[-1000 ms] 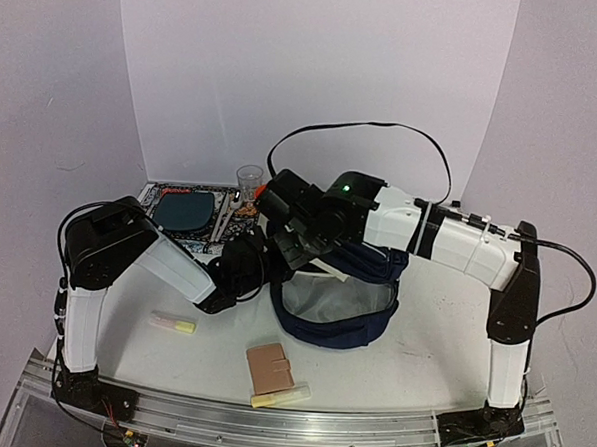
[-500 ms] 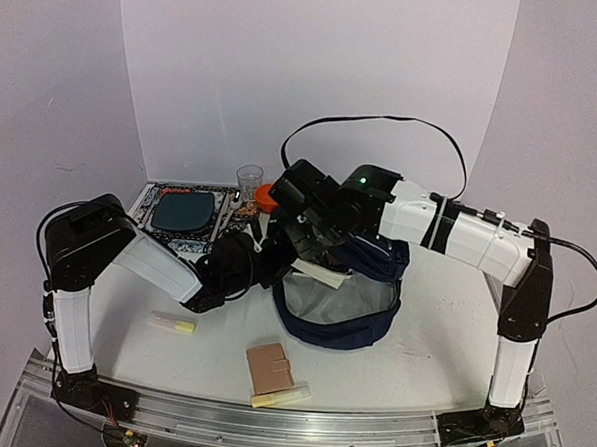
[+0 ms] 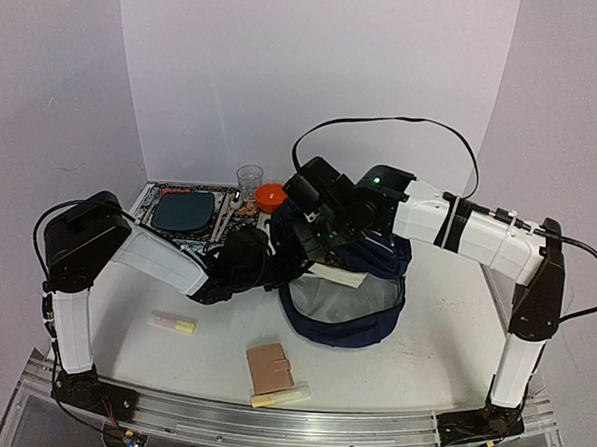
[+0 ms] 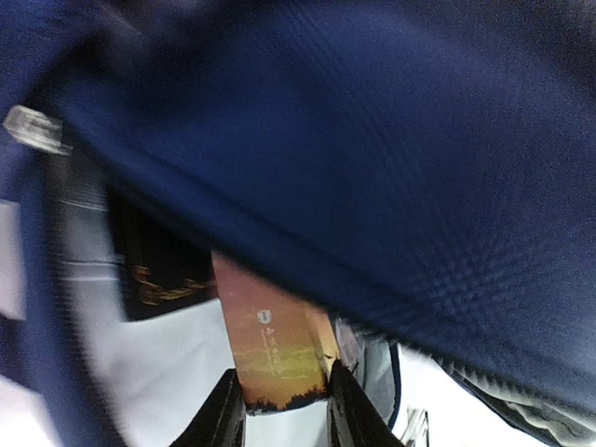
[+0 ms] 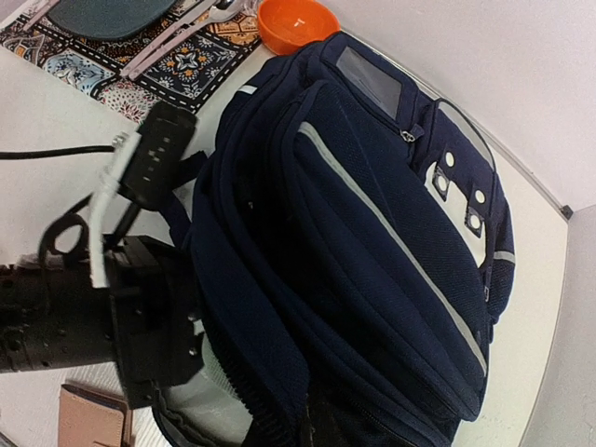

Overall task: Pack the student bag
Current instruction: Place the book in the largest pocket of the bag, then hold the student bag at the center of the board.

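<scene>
The student bag [image 3: 347, 298], navy with a thin white stripe, lies mid-table with its grey-lined mouth facing the near edge. My right gripper [image 3: 313, 234] is shut on the bag's upper rim and holds it up; in the right wrist view its fingers are buried in the navy fabric [image 5: 372, 233]. My left gripper [image 3: 276, 267] is at the mouth's left side. In the left wrist view it [image 4: 284, 419] is shut on a thin orange-brown book [image 4: 275, 345], which reaches under the bag's flap [image 4: 372, 140]. A dark book with gold lettering [image 4: 158, 270] lies inside.
A brown wallet [image 3: 271, 367], a cream marker [image 3: 281, 396] and a yellow highlighter [image 3: 173, 324] lie near the front. A patterned placemat with a dark plate [image 3: 184, 213], a clear glass [image 3: 249, 179] and an orange bowl [image 3: 270, 194] stand behind the left arm.
The right arm has lifted the bag's rim up and to the right, uncovering the orange bowl. The left gripper has moved right, into the bag's mouth, with the book.
</scene>
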Controlling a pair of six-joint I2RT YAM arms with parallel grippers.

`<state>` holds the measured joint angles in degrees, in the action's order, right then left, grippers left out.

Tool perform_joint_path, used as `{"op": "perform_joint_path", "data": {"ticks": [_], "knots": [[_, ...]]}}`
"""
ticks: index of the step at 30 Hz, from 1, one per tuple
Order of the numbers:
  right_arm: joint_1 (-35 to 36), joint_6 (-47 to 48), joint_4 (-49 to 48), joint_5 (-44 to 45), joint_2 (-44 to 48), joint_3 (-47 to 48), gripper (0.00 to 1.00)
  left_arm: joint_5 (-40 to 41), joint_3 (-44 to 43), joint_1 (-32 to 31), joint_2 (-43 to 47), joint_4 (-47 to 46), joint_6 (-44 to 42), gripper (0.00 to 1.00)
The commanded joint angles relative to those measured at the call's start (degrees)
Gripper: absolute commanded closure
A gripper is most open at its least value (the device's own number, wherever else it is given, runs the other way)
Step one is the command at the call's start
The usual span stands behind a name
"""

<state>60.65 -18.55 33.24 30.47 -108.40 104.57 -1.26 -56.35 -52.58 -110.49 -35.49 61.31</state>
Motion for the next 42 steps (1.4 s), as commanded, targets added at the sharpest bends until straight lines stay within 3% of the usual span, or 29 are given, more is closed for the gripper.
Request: {"op": "perform_joint_path", "data": {"ticks": [1,7,10,17,23,31,42], "knots": [[-0.40,0.13,-2.74,0.02,1.98,-0.01,1.00,-6.64,-8.68,-1.30,-3.11,-3.63,-4.34,0.70],[-0.50,-0.38,-2.83,1.67,2.10,-4.98,1.00,-3.88,-1.54,-1.33,2.71,-1.08,-8.08,0.37],[-0.69,-1.50,-2.94,1.73,2.86,-8.76,1.00,-1.14,3.06,-1.30,9.72,2.23,-10.87,0.29],[-0.82,-3.84,-3.89,0.15,4.96,-18.29,1.00,6.42,13.77,-0.85,24.05,9.85,-12.25,0.22],[-0.92,-4.76,-4.52,-6.10,5.65,-26.09,0.99,4.30,16.74,3.88,28.72,14.85,-10.48,0.17],[-1.24,-5.32,-4.77,-9.24,6.70,-29.11,0.89,-9.40,10.37,13.63,20.57,17.74,-13.81,0.19],[-4.97,-1.87,-4.93,-7.38,9.47,-30.90,0.86,-23.31,-9.21,20.28,0.57,19.67,-12.62,0.20]]}}
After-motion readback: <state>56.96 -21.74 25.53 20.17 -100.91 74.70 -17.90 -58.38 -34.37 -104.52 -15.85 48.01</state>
